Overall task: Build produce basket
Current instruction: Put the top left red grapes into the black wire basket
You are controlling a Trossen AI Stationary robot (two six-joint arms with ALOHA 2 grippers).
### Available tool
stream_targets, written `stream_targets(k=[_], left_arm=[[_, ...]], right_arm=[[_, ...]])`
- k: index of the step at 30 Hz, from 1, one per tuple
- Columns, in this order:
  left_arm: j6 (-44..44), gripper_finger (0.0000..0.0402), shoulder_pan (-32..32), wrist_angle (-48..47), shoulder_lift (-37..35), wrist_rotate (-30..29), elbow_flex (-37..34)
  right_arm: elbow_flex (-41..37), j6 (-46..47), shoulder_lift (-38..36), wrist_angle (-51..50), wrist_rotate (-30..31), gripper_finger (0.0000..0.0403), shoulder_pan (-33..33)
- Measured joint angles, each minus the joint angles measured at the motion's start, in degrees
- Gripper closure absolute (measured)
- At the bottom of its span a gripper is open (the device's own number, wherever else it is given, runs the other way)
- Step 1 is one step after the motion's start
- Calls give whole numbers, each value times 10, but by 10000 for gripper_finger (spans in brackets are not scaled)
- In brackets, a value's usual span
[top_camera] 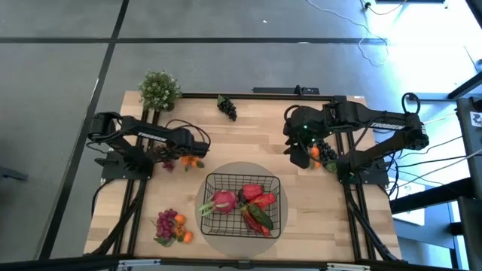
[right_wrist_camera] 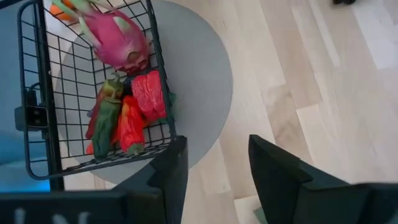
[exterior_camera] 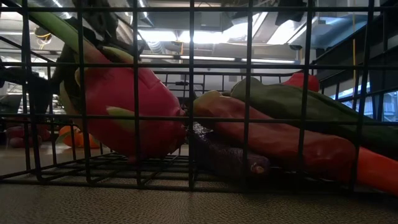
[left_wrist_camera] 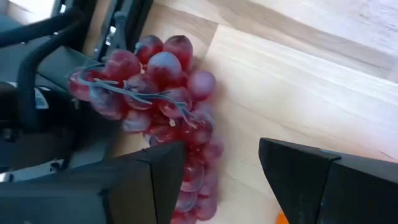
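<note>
Over on the left side of the counter point(top_camera: 241, 128), the left gripper point(top_camera: 197, 147) sits low with its jaws about half open and nothing between them, parked right at a bunch of red grapes point(left_wrist_camera: 155, 93). From the left wrist view the bunch lies on the wood just ahead of the fingers point(left_wrist_camera: 158, 177), with one finger beside its lower berries, so I'd say the step in hand is lining up a grab on those grapes. Next move, as I read it: nudge forward so the bunch sits between the fingers, close, lift, and carry it to the basket point(top_camera: 242, 205). Grapes are lumpy and floppy, so a pinch near the middle seems safer than at the tail end. Moving right, the basket sits on a round grey mat point(top_camera: 290, 214) at the front middle of the counter, already holding a pink dragon-fruit-looking piece point(top_camera: 224, 200), red peppers point(top_camera: 260, 197) and a darker piece underneath. A small pile of grapes and oranges point(top_camera: 172, 226) waits near the front left, and a dark grape bunch point(top_camera: 227, 107) lies at the back. Further right, the right gripper point(top_camera: 301, 139) hangs above the counter, jaws partly apart and empty, near more produce point(top_camera: 320, 154) by its base.
</note>
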Motion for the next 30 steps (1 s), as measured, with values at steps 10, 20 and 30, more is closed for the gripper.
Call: stream_targets(k=[10,20,30], left_arm=[[-15,204,0,-24,2,-9,-7],[-36,204,0,-76,2,-26,-7],[-24,204,0,-39,2,-46,-7]], right_arm=[[0,-52,0,0,0,249,0],[0,-60,0,0,1,249,-3],[0,-58,0,0,1,249,-3]])
